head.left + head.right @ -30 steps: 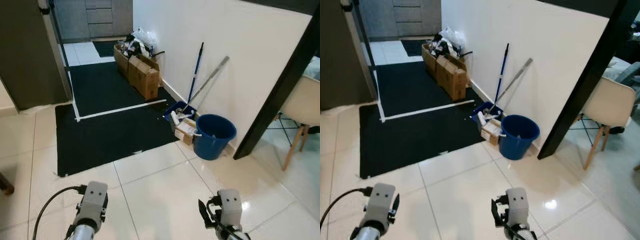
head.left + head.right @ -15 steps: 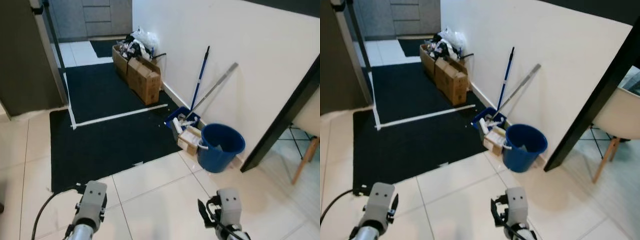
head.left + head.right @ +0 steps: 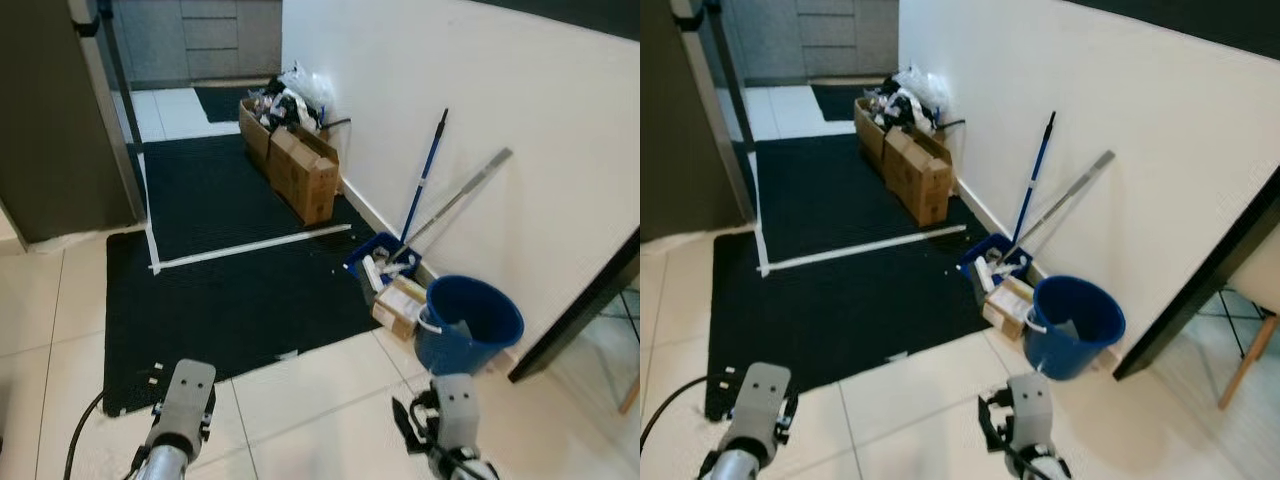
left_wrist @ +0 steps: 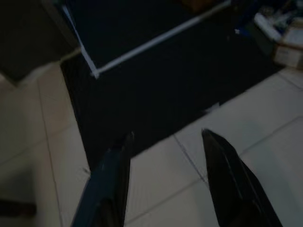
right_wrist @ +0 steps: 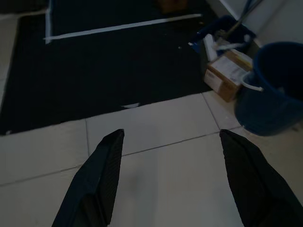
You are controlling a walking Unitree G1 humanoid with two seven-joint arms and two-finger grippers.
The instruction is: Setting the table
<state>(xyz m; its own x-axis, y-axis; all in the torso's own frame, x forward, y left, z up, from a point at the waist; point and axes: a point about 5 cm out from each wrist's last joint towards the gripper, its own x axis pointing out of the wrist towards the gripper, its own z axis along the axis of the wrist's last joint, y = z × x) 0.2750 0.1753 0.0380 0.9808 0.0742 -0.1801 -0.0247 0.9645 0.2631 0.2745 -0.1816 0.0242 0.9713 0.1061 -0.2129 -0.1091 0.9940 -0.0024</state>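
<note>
hallway floor, no table things seen

grippers hung low over pale tiles: left gripper (image 4: 165,137) and right gripper (image 5: 168,135), each with fingers spread wide and holding nothing. a black mat (image 3: 230,270) lay ahead. along the right wall stood a blue bucket (image 3: 467,325), just beside a small carton (image 3: 400,305), with a mop (image 3: 425,180) leaning there. further off, cardboard boxes (image 3: 300,165) sat against the wall.
</note>
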